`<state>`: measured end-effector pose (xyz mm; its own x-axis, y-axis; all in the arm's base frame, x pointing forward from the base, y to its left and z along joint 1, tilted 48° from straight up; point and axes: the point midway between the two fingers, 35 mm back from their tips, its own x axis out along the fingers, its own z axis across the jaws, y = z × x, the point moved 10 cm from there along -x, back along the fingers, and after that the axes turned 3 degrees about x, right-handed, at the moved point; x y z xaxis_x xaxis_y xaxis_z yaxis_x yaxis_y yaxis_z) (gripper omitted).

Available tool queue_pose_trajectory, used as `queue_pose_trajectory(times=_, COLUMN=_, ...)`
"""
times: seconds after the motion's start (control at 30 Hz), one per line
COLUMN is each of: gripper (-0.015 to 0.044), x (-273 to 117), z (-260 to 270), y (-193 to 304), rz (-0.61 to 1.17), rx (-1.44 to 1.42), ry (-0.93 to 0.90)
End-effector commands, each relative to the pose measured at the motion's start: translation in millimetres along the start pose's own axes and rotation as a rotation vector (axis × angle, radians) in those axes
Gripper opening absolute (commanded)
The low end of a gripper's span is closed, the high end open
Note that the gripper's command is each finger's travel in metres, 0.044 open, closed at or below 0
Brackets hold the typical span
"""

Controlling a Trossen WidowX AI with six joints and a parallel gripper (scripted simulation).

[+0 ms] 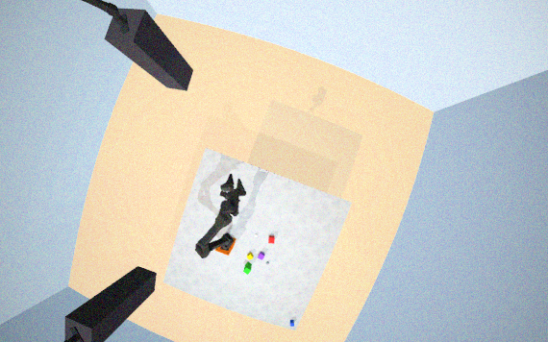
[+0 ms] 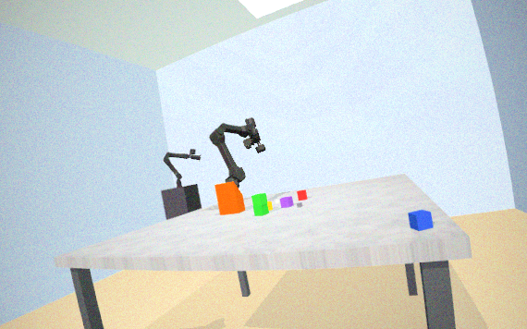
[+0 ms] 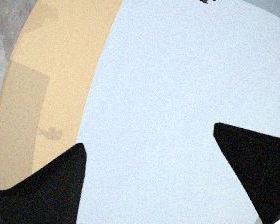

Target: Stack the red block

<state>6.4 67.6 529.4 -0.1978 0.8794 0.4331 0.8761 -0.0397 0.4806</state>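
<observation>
End effector (image 2: pixel 259 148): released, empty, hanging high above surface (image 2: pixel 341 231). Red block (image 2: pixel 301 195): lying on surface, well apart from green tower (image 2: pixel 260 204). Risk: clipping purple block (image 2: pixel 287 201) or tower while descending.

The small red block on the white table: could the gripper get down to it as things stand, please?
Probably yes: the open gripper hangs high and empty, and the small red block stands apart from the purple block, its top uncovered.

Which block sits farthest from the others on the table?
The blue block. It sits alone near a table corner, while the red block, purple block, yellow block and green tower cluster by the arm's orange base.
</observation>
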Motion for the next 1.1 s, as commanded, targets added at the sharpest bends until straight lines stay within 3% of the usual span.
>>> queue_pose_trajectory(times=0.0, gripper=0.044, x=10.4, z=27.8, y=14.4, rz=0.056, rx=0.151, ry=-0.103)
queue_pose_trajectory(times=0.23, gripper=0.044, x=18.5, z=98.1, y=55.7, rz=0.225, rx=0.484, ry=-0.369)
queue_pose_trajectory(times=0.5, gripper=0.044, x=-4.6, z=167.5, y=99.5, rz=0.511, rx=0.826, ry=-0.552)
queue_pose_trajectory(times=0.8, gripper=0.044, x=-66.9, z=240.5, y=139.4, rz=0.88, rx=1.31, ry=-0.705)
queue_pose_trajectory(times=1.07, gripper=0.044, x=-142.3, z=286.2, y=155.8, rz=1.248, rx=1.752, ry=-0.701)
